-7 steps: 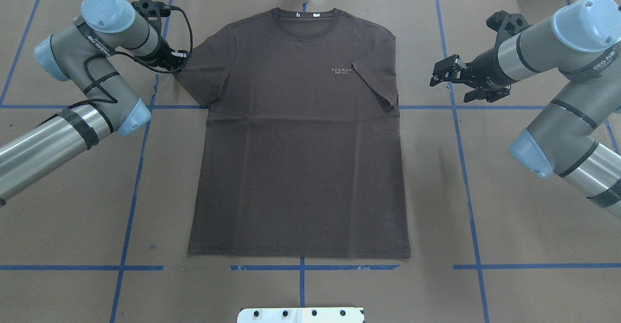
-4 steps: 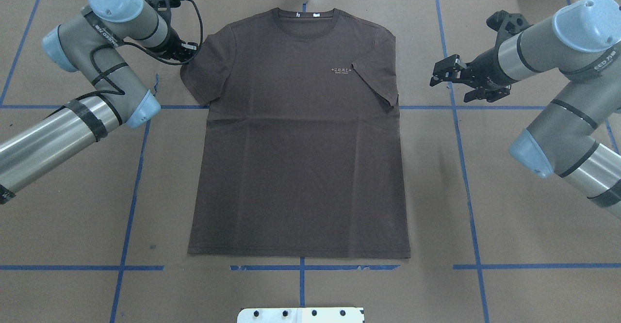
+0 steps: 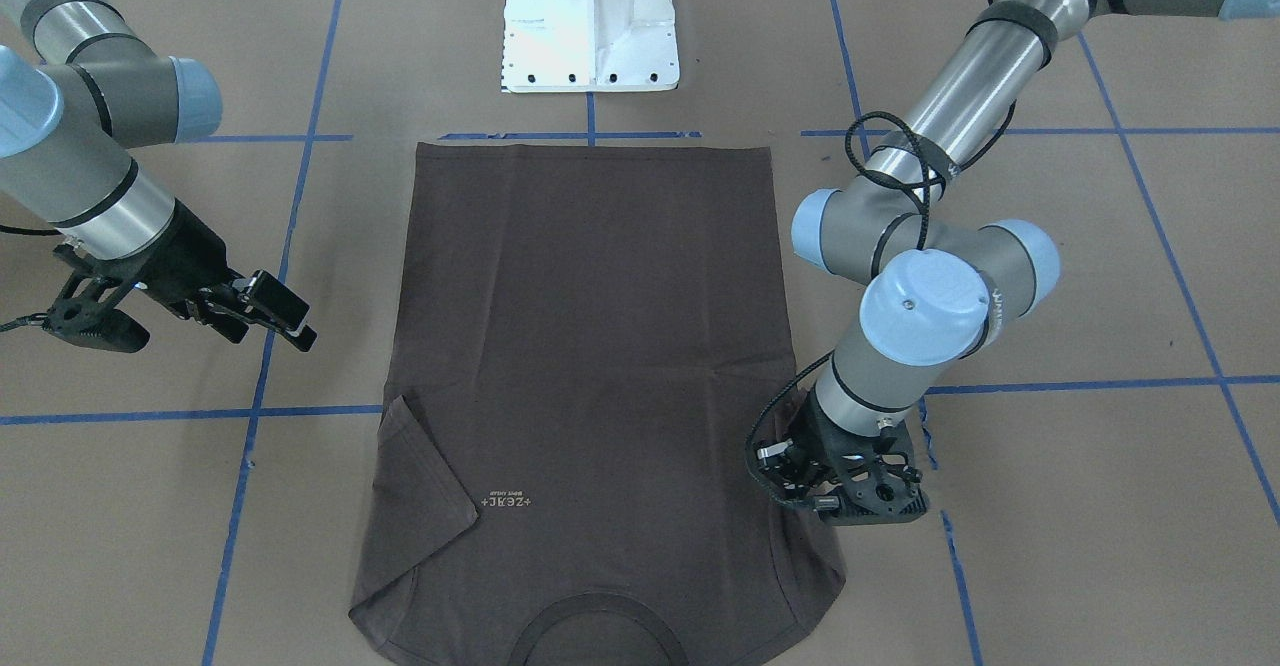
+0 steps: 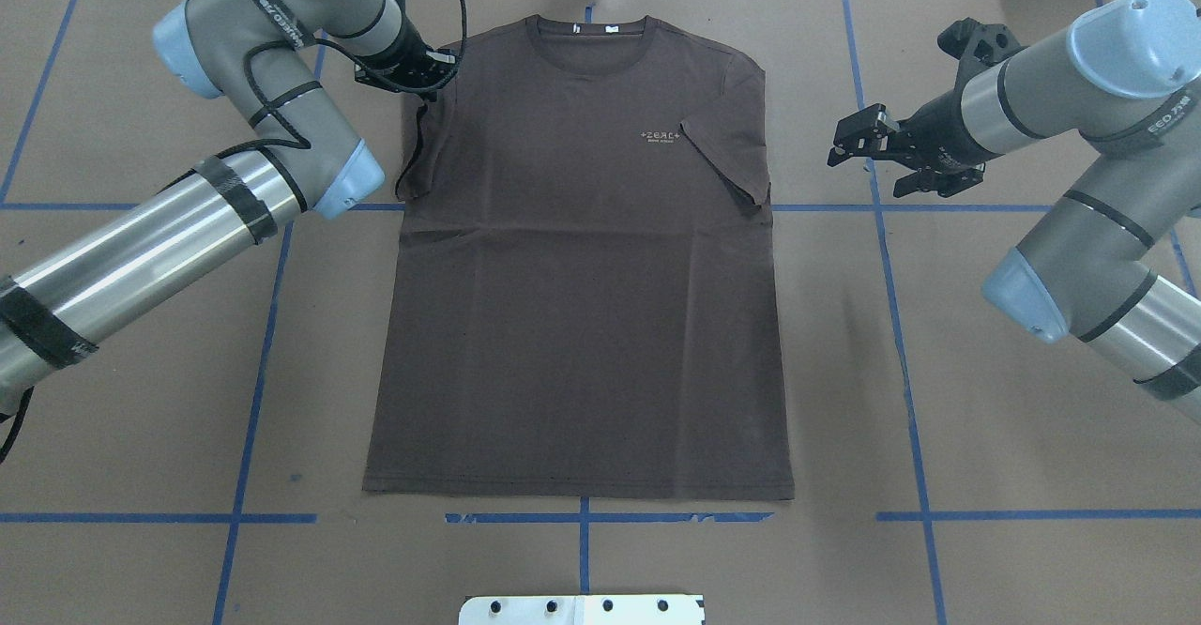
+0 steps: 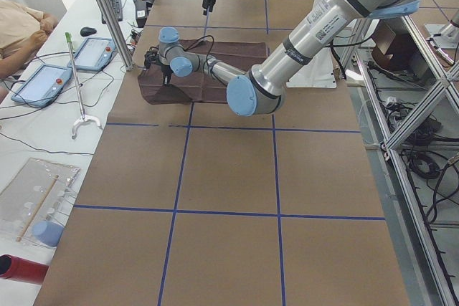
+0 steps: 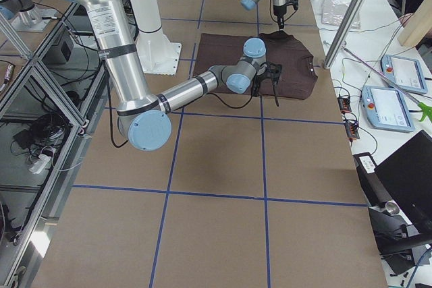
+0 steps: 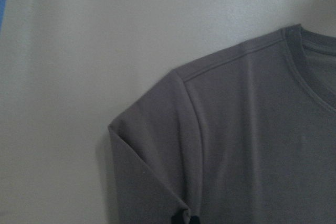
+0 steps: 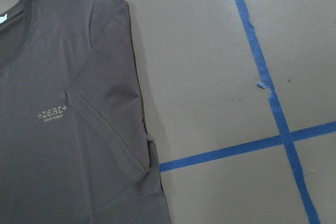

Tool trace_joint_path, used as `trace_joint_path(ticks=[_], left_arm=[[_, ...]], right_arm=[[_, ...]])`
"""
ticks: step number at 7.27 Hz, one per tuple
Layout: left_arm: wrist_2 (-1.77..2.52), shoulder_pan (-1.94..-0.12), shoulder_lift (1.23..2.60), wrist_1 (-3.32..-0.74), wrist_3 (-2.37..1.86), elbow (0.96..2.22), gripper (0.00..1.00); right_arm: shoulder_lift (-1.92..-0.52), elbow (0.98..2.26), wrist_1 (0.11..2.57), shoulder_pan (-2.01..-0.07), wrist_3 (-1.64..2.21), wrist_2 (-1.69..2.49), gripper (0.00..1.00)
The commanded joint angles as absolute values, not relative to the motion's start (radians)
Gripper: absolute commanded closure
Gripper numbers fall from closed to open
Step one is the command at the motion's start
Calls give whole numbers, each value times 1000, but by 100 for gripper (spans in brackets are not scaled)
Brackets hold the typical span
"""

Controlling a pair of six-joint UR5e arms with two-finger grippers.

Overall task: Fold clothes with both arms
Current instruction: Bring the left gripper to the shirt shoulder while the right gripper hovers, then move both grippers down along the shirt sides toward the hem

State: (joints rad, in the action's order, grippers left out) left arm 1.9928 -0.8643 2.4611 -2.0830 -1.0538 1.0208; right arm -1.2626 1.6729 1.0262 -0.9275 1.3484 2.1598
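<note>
Shirt (image 4: 582,306) lies flat, front up, mid-table (image 4: 985,419) in the overhead view, with the neck (image 4: 586,38) at top centre and the hem near the bottom tape line (image 4: 610,517). It is spread square so that sleeves and sides can be turned in cleanly. The sleeve at frame right (image 4: 727,151) is already folded in over the chest, its cuff just beside the lettering (image 4: 660,137), so that side's first step looks done. Left gripper (image 4: 413,69) sits at the upper left of the shirt, on the other sleeve (image 4: 424,142). Its jaws look pressed together, pinching the cuff, though the fingers are mostly hidden under the wrist, so that is a judgement. The sleeve is raised and doubled toward the body. The left wrist view shows a creased, turned-over edge at lower left and a dark fingertip (image 7: 181,219) at the bottom edge. It is probably held low so the cloth drags over without pulling the shoulder out of line. Right gripper (image 4: 874,158) hangs at right, off the shirt and apart from it, over bare table near a tape line (image 4: 901,343). Its jaws are spread and hold nothing. It is likely parked clear so it won't snag the folded sleeve while the left arm works. Body folds not yet begun.
</note>
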Motion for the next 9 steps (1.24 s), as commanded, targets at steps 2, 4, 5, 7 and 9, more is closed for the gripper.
trace_joint_path(ticks=[2, 4, 5, 7, 9], left_arm=[[1938, -810, 2502, -2069, -1126, 1002, 100], [1927, -808, 2502, -2069, -1132, 1008, 45], [1931, -810, 2499, -2054, -1137, 1040, 39], [1937, -769, 2337, -1988, -1266, 1344, 35], [1937, -750, 2115, -1988, -1354, 1645, 32]], right_arm=[[-1259, 1671, 1026, -925, 1350, 2158, 0], [-1258, 1664, 1026, -917, 1350, 2154, 0], [-1250, 1670, 1026, -893, 1361, 2149, 0], [-1236, 1715, 1028, -742, 1490, 2044, 0], [-1255, 1929, 1235, -552, 1645, 1889, 1]])
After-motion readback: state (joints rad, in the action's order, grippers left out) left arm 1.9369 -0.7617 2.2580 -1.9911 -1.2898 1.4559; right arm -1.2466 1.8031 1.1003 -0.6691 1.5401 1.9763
